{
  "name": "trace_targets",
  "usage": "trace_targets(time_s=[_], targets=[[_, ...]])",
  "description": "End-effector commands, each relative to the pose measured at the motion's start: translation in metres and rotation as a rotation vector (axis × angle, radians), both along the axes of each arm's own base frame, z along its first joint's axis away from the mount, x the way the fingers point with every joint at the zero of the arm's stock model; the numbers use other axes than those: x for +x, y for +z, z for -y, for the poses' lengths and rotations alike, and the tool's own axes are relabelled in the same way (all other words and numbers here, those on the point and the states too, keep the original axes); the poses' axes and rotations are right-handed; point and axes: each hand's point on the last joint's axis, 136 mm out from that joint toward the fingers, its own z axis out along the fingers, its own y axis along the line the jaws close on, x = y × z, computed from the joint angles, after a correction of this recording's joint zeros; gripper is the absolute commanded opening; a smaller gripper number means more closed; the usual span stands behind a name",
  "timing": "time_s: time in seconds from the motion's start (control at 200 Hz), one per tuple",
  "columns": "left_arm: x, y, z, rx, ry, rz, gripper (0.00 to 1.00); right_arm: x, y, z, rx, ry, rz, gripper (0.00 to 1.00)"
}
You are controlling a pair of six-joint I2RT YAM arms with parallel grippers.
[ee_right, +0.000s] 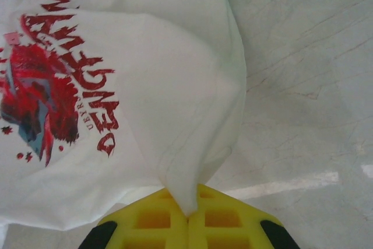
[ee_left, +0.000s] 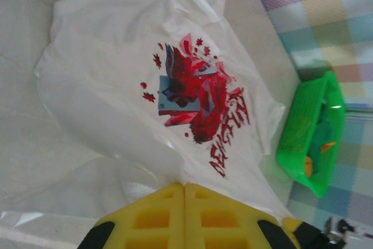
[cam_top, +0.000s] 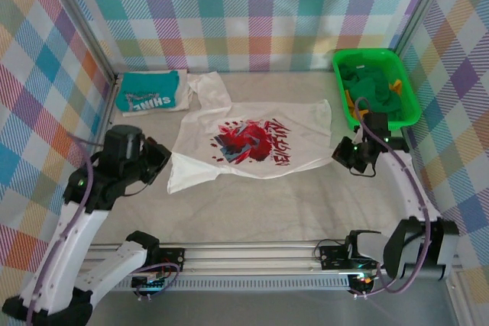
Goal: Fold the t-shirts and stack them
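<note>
Looks like the grab-and-fold stage on the white t-shirt (cam_top: 252,143); lying print-up in the middle of the table (cam_top: 252,219), spread mostly flat, one sleeve trailing off toward the far left. Pinched on its left edge by the left gripper (ee_left: 185,186), yellow fingers pressed right together with cloth nipped in at the seam; same deal on the right edge with the right gripper (ee_right: 187,214), clamped tight on a puckered tip of fabric tenting up into the jaws.

To do this bit well, probably: lift both pinches together and level, no dragging the print across the table; carry them the same way over the shirt and lay the edge down straight; go easy on pulling the sides apart, given soft cloth and such a thin pinch; mind that loose far sleeve, easy to fold in crooked.

Pose-wise: reaching in from both sides; left arm bent in from the near left, wrist turned toward the shirt; right arm arcing up the right side and angled inward; both lifted off the tabletop, the left higher.

Also worth noting the teal t-shirt (cam_top: 149,93) at the far left, looking already folded, near that trailing sleeve, presumably the stack spot; green basket (cam_top: 367,53) at the far right, green cloth heaped inside.
</note>
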Motion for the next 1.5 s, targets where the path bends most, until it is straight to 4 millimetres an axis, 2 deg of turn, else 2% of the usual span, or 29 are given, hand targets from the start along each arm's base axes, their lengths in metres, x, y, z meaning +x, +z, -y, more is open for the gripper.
trace_targets(time_s=[0.0, 0.1, 0.25, 0.455, 0.615, 0.74, 0.835, 0.905, 1.105, 1.21, 1.34, 1.42, 1.495], targets=[[0.034, 0.003, 0.002, 0.133, -0.047, 0.022, 0.00, 0.018, 0.002, 0.006, -0.057, 0.029, -0.003, 0.00], [0.061, 0.018, -0.002, 0.235, -0.058, 0.056, 0.00, 0.031, 0.003, 0.015, -0.108, 0.030, -0.024, 0.00], [0.102, 0.036, -0.005, 0.376, -0.092, 0.073, 0.00, 0.047, 0.003, 0.013, -0.109, 0.069, -0.053, 0.00], [0.149, 0.015, -0.004, 0.461, -0.147, 0.009, 0.00, 0.064, -0.013, 0.013, -0.125, 0.082, -0.112, 0.00], [0.162, 0.002, -0.013, 0.491, -0.151, -0.024, 0.00, 0.065, -0.024, 0.011, -0.137, 0.099, -0.151, 0.00], [0.146, 0.014, -0.019, 0.491, -0.136, 0.003, 0.00, 0.054, -0.007, 0.010, -0.129, 0.088, -0.106, 0.00], [0.120, 0.030, -0.028, 0.482, -0.100, 0.028, 0.00, 0.036, 0.008, 0.009, -0.125, 0.083, -0.074, 0.00], [0.096, 0.033, -0.033, 0.460, -0.092, 0.029, 0.00, 0.016, 0.011, 0.006, -0.111, 0.086, -0.083, 0.00], [0.023, 0.014, -0.054, 0.432, -0.043, -0.041, 0.00, -0.037, -0.004, 0.001, -0.071, 0.070, -0.131, 0.00], [-0.004, 0.013, -0.061, 0.406, -0.022, -0.033, 0.00, -0.056, -0.002, -0.004, -0.038, 0.068, -0.128, 0.00], [-0.016, 0.014, -0.053, 0.348, -0.053, -0.022, 0.00, -0.065, 0.005, -0.006, -0.033, 0.074, -0.105, 0.00], [-0.017, 0.014, -0.050, 0.339, -0.066, -0.024, 0.00, -0.063, 0.010, -0.007, -0.028, 0.079, -0.090, 0.00], [-0.012, 0.019, -0.056, 0.372, -0.041, 0.004, 0.00, -0.057, 0.009, -0.004, -0.043, 0.075, -0.086, 0.00]])
